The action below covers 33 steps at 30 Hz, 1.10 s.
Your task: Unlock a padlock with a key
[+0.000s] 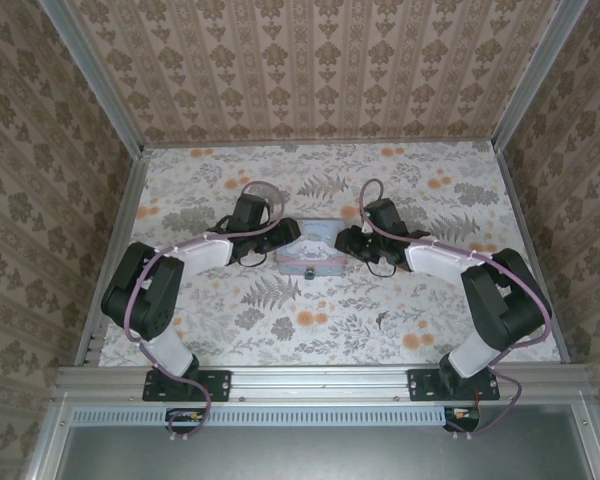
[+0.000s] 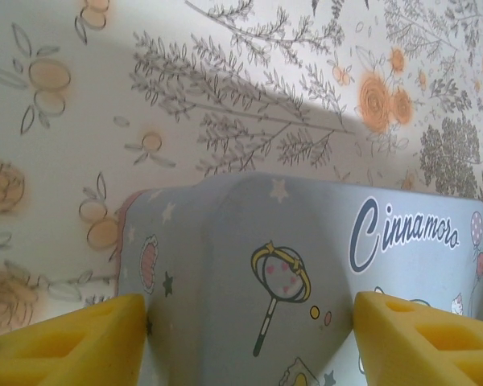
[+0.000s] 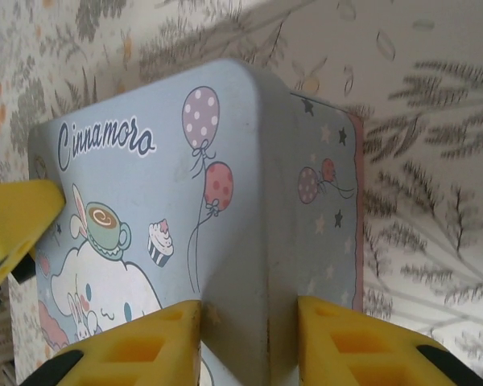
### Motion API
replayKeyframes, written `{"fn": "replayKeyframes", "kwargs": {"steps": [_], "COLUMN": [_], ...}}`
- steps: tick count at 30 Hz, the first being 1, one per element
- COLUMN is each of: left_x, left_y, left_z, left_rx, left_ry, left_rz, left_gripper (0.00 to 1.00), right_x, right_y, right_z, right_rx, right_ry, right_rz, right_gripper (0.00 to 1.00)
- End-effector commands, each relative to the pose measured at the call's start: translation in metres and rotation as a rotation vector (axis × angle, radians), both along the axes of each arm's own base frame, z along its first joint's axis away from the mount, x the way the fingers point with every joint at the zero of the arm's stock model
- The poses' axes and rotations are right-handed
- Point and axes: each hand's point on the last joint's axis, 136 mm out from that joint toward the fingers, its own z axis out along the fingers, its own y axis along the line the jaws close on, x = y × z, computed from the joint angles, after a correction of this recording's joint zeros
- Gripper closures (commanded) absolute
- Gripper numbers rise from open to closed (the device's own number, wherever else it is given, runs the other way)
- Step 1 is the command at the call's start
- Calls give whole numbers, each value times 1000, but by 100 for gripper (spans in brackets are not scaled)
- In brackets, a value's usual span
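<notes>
Yellow fingers of the left gripper sit at the lower corners of the left wrist view, one on each side of the box. The jaws are part open, not clamped on its end. The box is pale blue, printed with stars, a wand and the script "Cinnamoro". In the right wrist view the right gripper straddles a rounded corner of the box. Its two yellow fingers stand either side of the corner, and these jaws are likewise not clenched on the box. Balloons, a cup, a cupcake and a white cartoon character show on the lid, and one finger of the left gripper meets the far end. From above, the box lies flat near the middle of the floral table, with the left gripper at its left end and the right gripper at its right end. The padlock appears as a small teal metal fitting at the middle of the box's near wall. Patterned walls enclose the table on three sides.
</notes>
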Motion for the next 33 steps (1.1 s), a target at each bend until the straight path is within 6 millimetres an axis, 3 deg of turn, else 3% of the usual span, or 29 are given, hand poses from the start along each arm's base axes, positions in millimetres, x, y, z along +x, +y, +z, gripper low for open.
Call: {"fn": "replayKeyframes", "kwargs": {"steps": [1, 3, 6, 8, 11, 16, 20, 25, 33], "left_x": [-21, -20, -14, -10, -2, 6, -2, -21, -56], "left_y": [-30, -28, -17, -8, 7, 42, 63, 65, 33], "left_z": [-4, -7, -9, -7, 0, 18, 33, 54, 68], "left_rx": [-68, -66, -60, -58, -61, -66, -64, -49, 37], "left_ry": [46, 46, 43, 35, 10, -31, -46, -67, -100], "left_rz": [-141, -127, -94, -71, -36, 31, 61, 43, -77], "left_gripper": [32, 31, 28, 25, 19, 12, 10, 9, 9], "right_x": [12, 13, 12, 11, 2, -34, -77, -126, -164], "right_y": [11, 9, 3, -5, -26, -56, -87, -117, -117], "right_z": [-1, -1, 4, 11, 22, 30, 22, 4, -17], "right_rx": [55, 60, 61, 53, 20, -89, -278, -444, -462], "right_ry": [-6, -6, -18, -36, -59, -43, 9, 114, 208], "right_rz": [0, -5, -15, -36, -77, -82, -47, -26, -65], "right_gripper": [66, 63, 49, 38, 33, 33, 35, 38, 45]}}
